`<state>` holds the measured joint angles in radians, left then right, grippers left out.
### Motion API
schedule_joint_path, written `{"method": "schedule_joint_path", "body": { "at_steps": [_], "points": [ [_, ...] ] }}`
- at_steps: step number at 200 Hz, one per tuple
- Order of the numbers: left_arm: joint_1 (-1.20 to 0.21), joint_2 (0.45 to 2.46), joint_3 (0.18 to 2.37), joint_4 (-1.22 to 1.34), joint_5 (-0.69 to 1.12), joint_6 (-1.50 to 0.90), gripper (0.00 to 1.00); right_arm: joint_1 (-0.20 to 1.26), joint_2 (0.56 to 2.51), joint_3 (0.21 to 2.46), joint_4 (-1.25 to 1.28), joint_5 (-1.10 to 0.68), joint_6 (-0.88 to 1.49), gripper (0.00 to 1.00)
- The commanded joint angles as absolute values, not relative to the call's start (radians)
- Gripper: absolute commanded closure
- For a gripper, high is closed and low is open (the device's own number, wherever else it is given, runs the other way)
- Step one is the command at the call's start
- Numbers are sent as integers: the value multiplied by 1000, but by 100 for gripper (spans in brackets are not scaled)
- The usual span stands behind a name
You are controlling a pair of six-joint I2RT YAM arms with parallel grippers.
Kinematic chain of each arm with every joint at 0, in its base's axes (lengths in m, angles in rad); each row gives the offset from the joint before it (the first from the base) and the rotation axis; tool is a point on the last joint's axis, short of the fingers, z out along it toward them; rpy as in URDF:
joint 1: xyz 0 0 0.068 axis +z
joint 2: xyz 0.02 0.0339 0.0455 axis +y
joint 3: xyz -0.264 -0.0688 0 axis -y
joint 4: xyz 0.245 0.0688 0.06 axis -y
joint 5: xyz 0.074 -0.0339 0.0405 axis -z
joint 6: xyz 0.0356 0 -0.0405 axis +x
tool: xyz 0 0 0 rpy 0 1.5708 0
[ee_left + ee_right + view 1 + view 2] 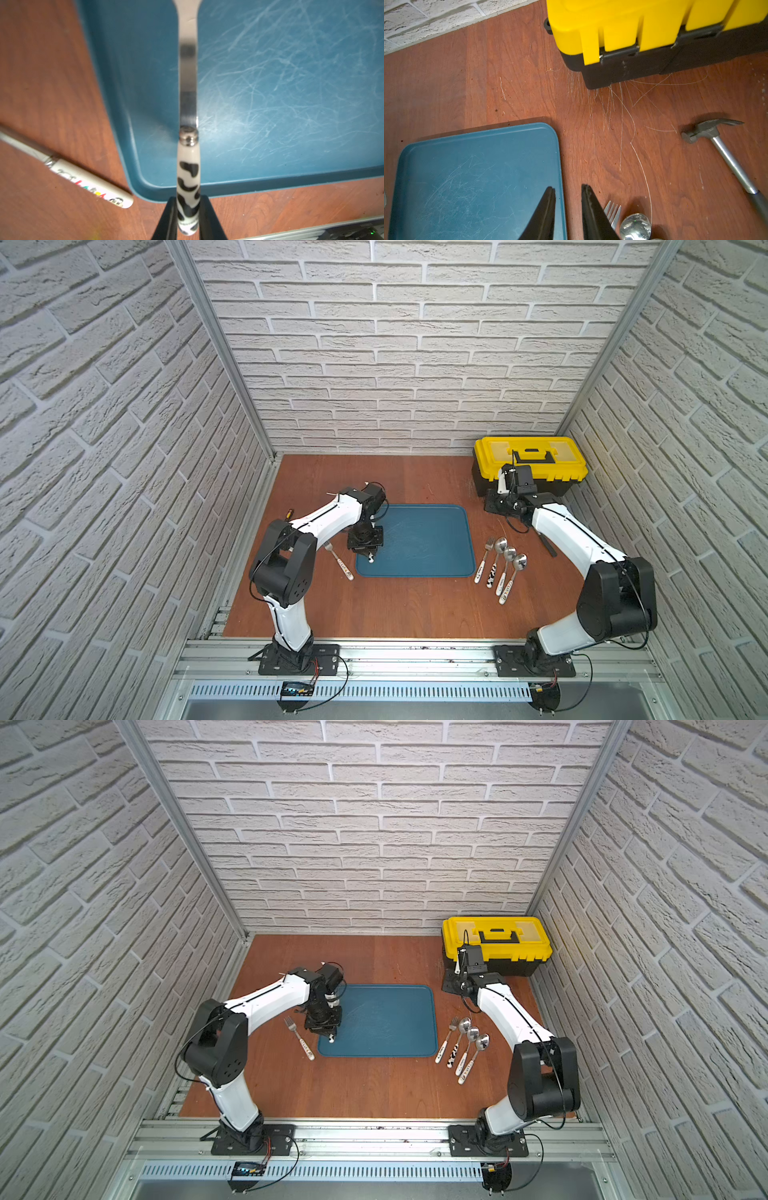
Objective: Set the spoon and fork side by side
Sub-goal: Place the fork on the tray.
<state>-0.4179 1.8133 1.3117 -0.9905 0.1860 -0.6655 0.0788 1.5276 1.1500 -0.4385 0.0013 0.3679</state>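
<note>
step: placing first piece | left claw [188,199] clamps handle of cow-patterned utensil [188,172], head unseen, above tray [291,104] corner | fork [89,185] on table [41,83] beside claw | right claw [568,191] narrow, empty | next: lower flat, leave room alongside

There is one blue tray [419,543], one yellow toolbox [557,472] and one hammer [708,129]. Three spoons [509,553] lie in a row near the right edge of the table [395,614]. Two forks lie there too: one fork [484,560] beside the spoons, a second fork [338,561] off the tray's left edge. One further utensil [188,176] has a cow-patterned handle. Its head is unseen, so its kind is unclear.
</note>
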Motion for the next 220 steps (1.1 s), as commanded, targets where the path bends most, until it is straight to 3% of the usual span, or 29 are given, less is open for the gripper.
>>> {"method": "schedule_joint_path", "body": {
  "at_steps": [1, 220],
  "points": [
    [-439, 1852, 1363, -988, 205, -667, 82, 84, 1520, 1149, -426, 5, 372, 72],
    [-441, 1932, 1289, -932, 136, -707, 80, 84, 1502, 1149, -435, 6, 368, 71]
  ]
}}
